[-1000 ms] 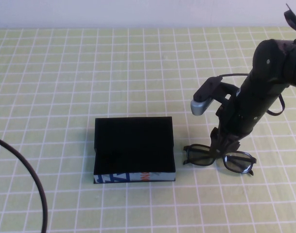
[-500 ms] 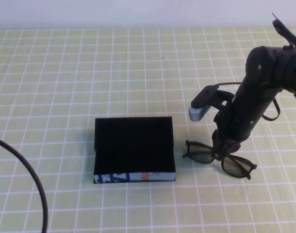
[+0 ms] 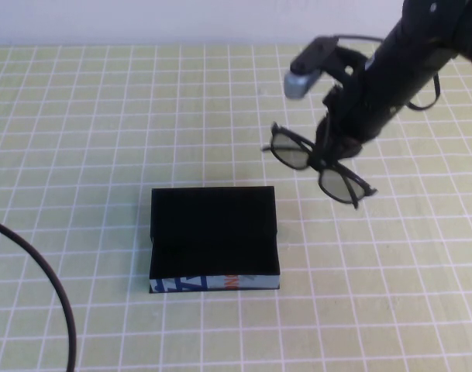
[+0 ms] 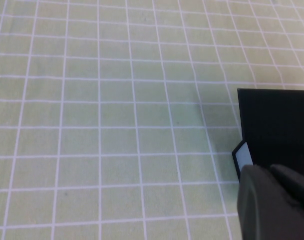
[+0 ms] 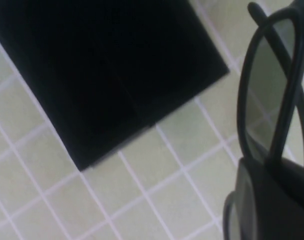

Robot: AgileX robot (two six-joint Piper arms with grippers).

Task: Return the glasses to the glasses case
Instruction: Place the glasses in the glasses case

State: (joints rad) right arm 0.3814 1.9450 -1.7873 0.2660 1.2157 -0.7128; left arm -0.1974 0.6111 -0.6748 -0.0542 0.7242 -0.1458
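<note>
Glasses (image 3: 319, 165) hang clamped at the bridge in my right end effector (image 3: 334, 147), up-right of the open glasses case (image 3: 213, 232); left end effector (image 4: 271, 200) parked, grip state unclear.

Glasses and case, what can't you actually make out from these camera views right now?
- Right gripper, shut on the glasses: in the high view the arm covers the bridge, so the contact spot is hidden.
- Glasses case: its black interior shows no detail; cut off at the left wrist view's edge.
- Left gripper: only a dark blurred part at the left wrist view's corner.
</note>
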